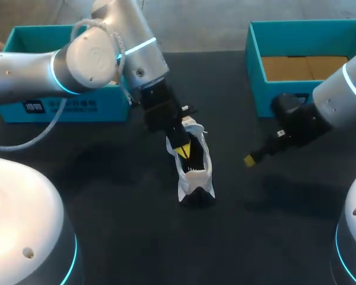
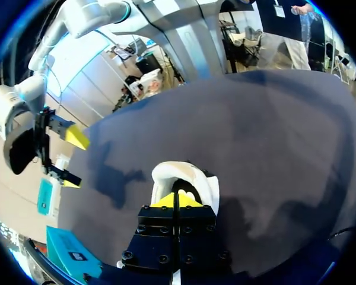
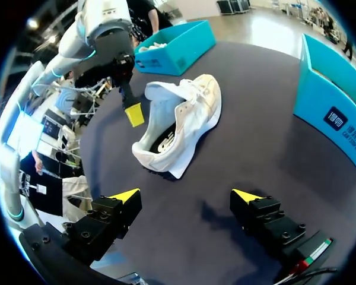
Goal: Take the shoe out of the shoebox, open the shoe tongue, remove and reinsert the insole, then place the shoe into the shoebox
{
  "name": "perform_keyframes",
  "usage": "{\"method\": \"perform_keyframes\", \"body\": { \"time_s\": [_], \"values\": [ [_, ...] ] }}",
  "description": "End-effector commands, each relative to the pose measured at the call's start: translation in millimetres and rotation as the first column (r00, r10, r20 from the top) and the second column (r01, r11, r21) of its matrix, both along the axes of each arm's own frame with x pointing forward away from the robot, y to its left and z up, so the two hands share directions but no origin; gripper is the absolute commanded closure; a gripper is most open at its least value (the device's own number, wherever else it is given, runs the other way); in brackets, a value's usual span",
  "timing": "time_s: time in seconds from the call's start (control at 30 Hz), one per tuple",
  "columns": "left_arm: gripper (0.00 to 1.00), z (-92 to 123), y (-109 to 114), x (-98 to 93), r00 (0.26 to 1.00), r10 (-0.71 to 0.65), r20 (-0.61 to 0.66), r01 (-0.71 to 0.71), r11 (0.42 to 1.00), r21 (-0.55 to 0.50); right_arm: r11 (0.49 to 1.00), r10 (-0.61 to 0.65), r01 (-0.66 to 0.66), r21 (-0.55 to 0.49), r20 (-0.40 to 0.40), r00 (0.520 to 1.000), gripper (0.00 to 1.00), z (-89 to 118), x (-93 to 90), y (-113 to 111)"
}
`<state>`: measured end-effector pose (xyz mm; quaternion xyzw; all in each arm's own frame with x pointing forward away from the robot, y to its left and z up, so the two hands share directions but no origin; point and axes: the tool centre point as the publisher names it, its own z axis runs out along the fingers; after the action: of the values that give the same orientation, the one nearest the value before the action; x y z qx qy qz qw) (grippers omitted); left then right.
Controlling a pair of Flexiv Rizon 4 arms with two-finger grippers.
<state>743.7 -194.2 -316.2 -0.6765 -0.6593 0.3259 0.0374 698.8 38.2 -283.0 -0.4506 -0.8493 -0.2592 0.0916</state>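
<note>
At table [image 1: 107, 237] centre, the white shoe [image 1: 194, 175] lies tilted, its upper edge pinched by the narrow left gripper [image 1: 183, 149]. At 3 o'clock, the right gripper [image 3: 187, 199] hovers wide. The shoebox [image 1: 254, 71] stands at 2 o'clock.

The shoe [image 1: 196, 172] is white, with a black lining and a dark sole. The left pincer [image 1: 183, 147] and right pincer [image 1: 249, 160] are black with bright yellow tips. The shoebox [image 1: 256, 83] is teal outside and brown cardboard inside. The surface [image 1: 107, 225] is dark grey. The left arm [image 1: 89, 59] is silver-white with a cyan ring.
</note>
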Motion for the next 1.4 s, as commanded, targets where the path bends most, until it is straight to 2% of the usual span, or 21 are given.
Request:
{"method": "perform_keyframes", "body": {
  "time_s": [0.03, 0.37, 0.63, 0.97, 1.4],
  "values": [
    [1.00, -2, -3, 4.1, 0.998, -0.057, 0.019, 0.055, 0.994, 0.097, 1.000, 0.002, -0.002, -0.005, -0.003, 1.000, 0.00, 18, -7.7, -12],
    [1.00, -16, -6, 3.7, 0.992, -0.111, 0.061, 0.100, 0.983, 0.153, 1.000, -0.021, 0.020, -0.022, -0.029, 0.999, 0.00, 43, -17.6, -27],
    [1.00, -24, -11, 12.5, 0.986, -0.116, 0.117, 0.093, 0.978, 0.184, 0.997, -0.070, 0.070, -0.037, -0.006, 0.998, 0.00, 63, -33.9, -42],
    [1.00, -49, -16, 26.5, 0.988, -0.080, 0.131, 0.047, 0.970, 0.237, 0.990, -0.128, 0.128, -0.056, 0.003, 0.992, 0.00, 76, -51.3, -57],
    [1.00, -53, -25, 21.4, 0.980, -0.063, 0.187, 0.022, 0.977, 0.212, 0.988, -0.139, 0.139, -0.069, 0.008, 0.990, 0.00, 87, -59.7, -68]
  ]
}}
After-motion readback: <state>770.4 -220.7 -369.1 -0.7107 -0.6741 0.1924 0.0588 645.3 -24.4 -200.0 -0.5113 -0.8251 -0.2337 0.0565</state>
